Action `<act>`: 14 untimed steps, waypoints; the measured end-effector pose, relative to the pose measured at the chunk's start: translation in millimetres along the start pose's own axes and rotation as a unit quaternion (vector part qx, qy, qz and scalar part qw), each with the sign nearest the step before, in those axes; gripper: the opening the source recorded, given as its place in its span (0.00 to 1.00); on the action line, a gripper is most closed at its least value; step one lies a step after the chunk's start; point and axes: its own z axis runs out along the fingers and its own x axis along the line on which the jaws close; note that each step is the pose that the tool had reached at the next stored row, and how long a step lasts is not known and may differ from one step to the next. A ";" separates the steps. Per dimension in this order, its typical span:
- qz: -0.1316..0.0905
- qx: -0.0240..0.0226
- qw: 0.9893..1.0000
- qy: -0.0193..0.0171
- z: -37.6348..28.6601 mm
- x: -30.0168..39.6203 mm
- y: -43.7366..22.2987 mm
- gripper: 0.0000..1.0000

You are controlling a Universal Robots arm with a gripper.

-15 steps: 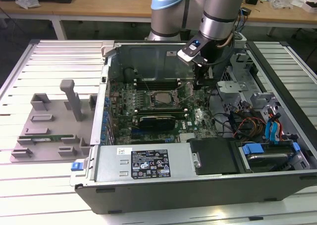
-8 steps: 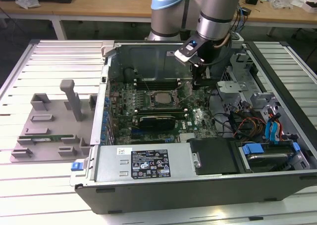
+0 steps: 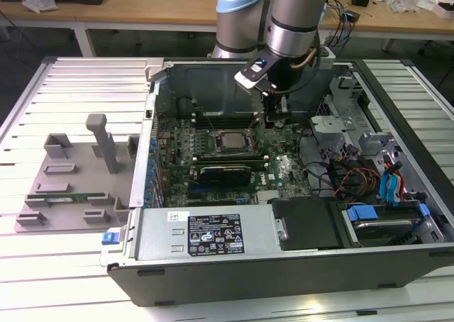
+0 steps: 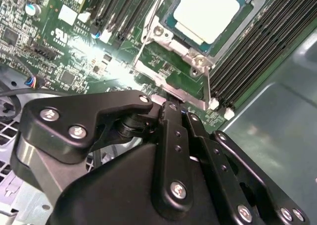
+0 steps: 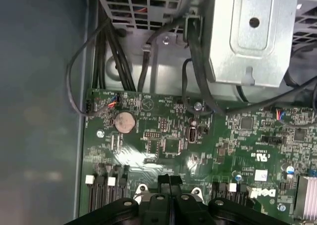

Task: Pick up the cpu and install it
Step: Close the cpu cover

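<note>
Cpu [image 4: 210, 12] already sits in socket frame [image 4: 157, 31], just beyond claw [image 4: 171, 105] tips. Claw closed, holding nothing. Install seems nearly done; latching would call for gentle, straight push.

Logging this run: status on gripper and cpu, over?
Gripper shut, nothing held, low over motherboard beside socket. Cpu lies flat in socket, not touched. Nothing lying over it.

I am seeing a big black-and-white label [image 3: 213, 235] sitting on the grey metal cover [image 3: 156, 240] at the front of the computer case [image 3: 284, 279] (its print is too tiny for me to read). In the second wrist view, white letters and a small white sticker [image 4: 67, 14] are showing on the green board [image 4: 171, 54] that is holding the cpu [image 4: 208, 12].
</note>
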 end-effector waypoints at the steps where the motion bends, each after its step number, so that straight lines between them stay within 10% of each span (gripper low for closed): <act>1: 0.000 0.000 1.000 0.000 0.1 0.2 -1.9 0.11; 14: 0.000 0.000 1.000 0.000 1.0 1.9 -23.1 0.11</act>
